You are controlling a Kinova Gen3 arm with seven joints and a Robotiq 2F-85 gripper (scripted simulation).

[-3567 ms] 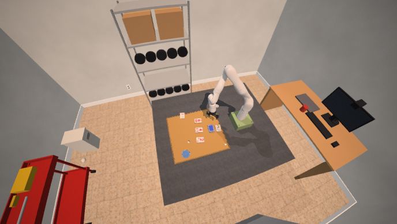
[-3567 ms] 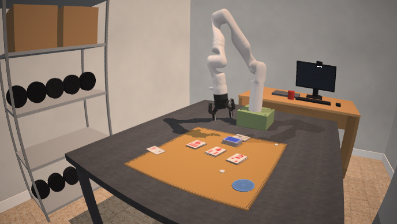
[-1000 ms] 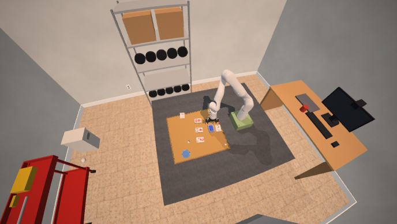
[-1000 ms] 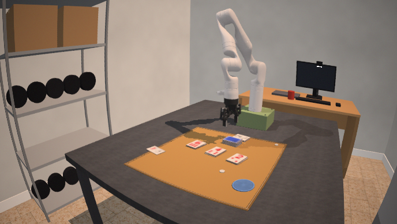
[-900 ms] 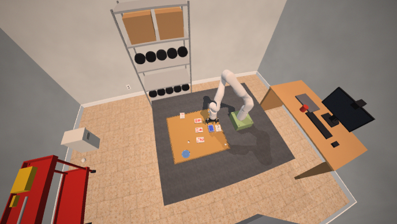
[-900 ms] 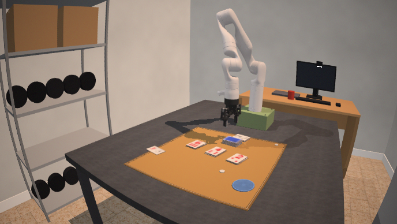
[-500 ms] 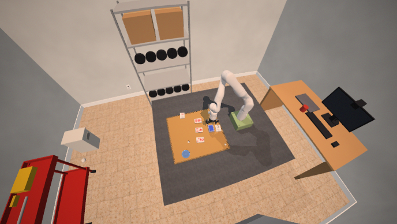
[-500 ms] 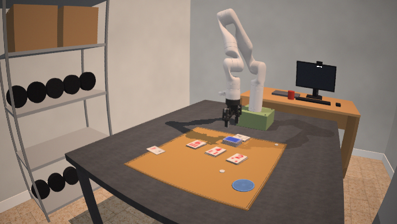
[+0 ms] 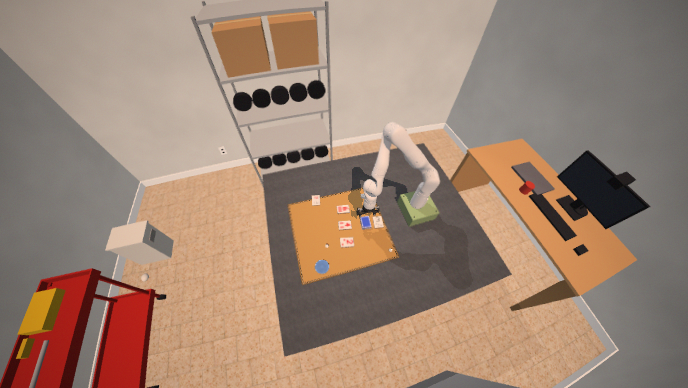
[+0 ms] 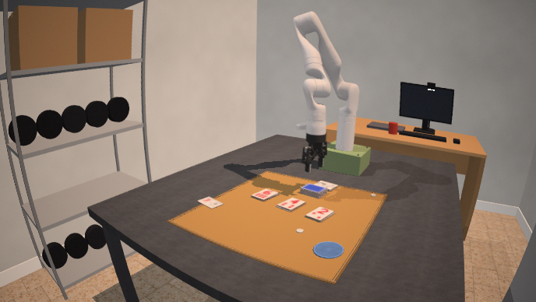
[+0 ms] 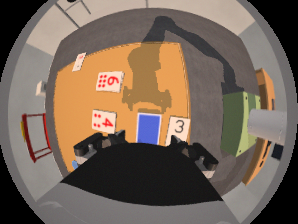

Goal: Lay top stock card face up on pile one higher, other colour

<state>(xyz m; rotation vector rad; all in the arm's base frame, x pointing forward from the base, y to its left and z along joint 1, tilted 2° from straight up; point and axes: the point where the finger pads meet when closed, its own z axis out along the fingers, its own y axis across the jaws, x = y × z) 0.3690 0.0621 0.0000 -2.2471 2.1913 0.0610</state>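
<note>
Blue-backed top card [image 9: 366, 221] [image 10: 313, 187] [image 11: 149, 127]: face down on the squared stock, on the orange rectangular mat [image 9: 315, 227] [image 10: 241, 226] [image 11: 75, 105]. I expect a light, stiff plywood tile that won't bend, with smooth faces liable to slide. Best hold, I judge: two opposite edges, near mid-length, shallow enough to catch only this tile; too deep takes its neighbour, too hard may flick it out.

Just beside it lies a white card with a black 3 [image 9: 378, 222] [image 10: 326, 185] [image 11: 178, 129]; I want fingertip clearance there. Further out, the white cards with a red 4 [image 9: 345, 225] [image 10: 290, 204] [image 11: 104, 121] and a red 6 [image 9: 343, 209] [image 10: 265, 194] [image 11: 109, 81] lie apart.

My black two-finger gripper [image 9: 368, 212] [image 10: 314, 167] [image 11: 147, 137] hangs above the surface, jaws spread wide, nothing between them.
</note>
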